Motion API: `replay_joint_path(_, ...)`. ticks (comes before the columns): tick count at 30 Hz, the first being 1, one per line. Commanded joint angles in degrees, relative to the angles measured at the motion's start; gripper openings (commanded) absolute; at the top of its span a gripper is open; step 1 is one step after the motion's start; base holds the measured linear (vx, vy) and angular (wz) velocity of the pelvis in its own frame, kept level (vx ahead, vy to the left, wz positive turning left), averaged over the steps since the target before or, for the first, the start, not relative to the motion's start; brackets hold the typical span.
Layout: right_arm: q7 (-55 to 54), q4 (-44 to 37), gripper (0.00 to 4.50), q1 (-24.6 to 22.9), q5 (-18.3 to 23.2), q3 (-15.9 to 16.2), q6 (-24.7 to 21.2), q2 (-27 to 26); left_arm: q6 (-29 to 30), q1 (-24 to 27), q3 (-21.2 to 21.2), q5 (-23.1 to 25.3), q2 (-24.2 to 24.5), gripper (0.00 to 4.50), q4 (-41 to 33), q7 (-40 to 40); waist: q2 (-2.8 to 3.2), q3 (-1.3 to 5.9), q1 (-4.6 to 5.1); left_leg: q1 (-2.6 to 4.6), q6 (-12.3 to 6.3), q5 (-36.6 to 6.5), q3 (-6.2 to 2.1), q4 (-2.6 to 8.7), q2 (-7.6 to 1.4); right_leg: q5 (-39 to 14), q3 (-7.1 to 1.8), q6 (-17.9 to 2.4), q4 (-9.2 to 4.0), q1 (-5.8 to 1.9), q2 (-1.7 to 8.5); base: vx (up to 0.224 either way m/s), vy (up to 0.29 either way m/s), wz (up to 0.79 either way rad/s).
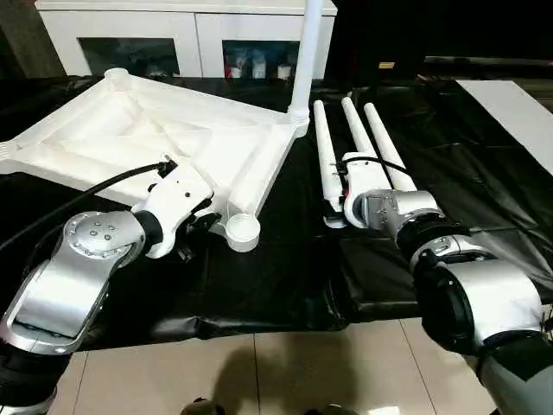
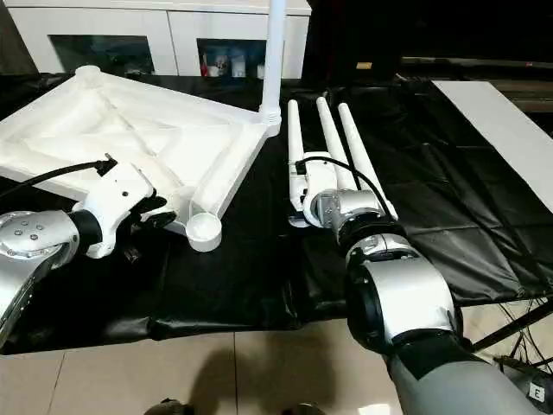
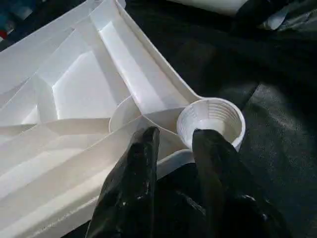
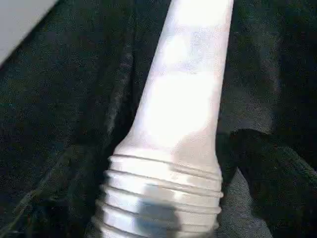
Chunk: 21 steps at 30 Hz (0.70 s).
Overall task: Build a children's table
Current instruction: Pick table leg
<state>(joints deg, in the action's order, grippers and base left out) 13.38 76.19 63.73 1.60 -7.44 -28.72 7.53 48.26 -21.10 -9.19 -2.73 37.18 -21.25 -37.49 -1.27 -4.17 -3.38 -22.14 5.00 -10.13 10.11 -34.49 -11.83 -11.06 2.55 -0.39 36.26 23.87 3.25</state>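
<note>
my left tool sits open at the tabletop corner socket; right tool can't tell. leg light, stiff, slick: grab near threads.

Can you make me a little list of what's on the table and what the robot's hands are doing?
tabletop: white tabletop lying upside down on the black cover
standing leg: one leg already upright in the far corner
loose legs: three legs lying side by side on the cover
empty socket: round socket at the near corner
left gripper: left gripper open, fingers at the tabletop's edge by the socket
right gripper: right gripper at the threaded end of a loose leg; grip not visible
</note>
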Motion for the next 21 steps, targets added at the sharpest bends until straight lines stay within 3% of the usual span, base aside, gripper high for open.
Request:
replay_joint_path(1, 0.4, 0.9, 3.88, 0.0, -0.3, -0.3, -0.6, 0.8, -0.5, -1.4, 0.0, -0.4, 0.5, 1.41, -0.5, -0.5, 0.95, 4.35, -0.15, 1.05, 1.66, -6.5, 0.08, 3.47, -0.75, -0.2, -2.08, -14.5, -2.65, -3.36, 3.51, 0.0, 0.0, 0.0)
replay_joint_path(14, 0.6, 1.1, 2.87, -0.7, 0.1, -1.3, -0.3, 0.7, -1.1, -2.1, -0.4, -0.7, -0.1, 1.41, 0.3, -0.3, 0.98, 4.77, -0.3, 0.98, 1.39, -5.6, 0.13, 3.19, -0.75, 1.4, -2.06, -15.2, -2.4, -3.49, 3.52, 0.0, 0.0, 0.0)
replay_joint_path(21, -2.3, 0.2, 2.83, -2.0, 2.2, -3.7, 2.4, 0.7, -1.7, -2.5, -0.3, -1.1, -0.8, 1.41, 1.0, 0.0, 0.97, 4.55, -0.34, 1.18, 2.86, -10.3, 0.1, 3.21, -0.76, -4.7, -2.15, -13.9, -2.83, -3.05, 3.54, 0.0, 0.0, 0.0)
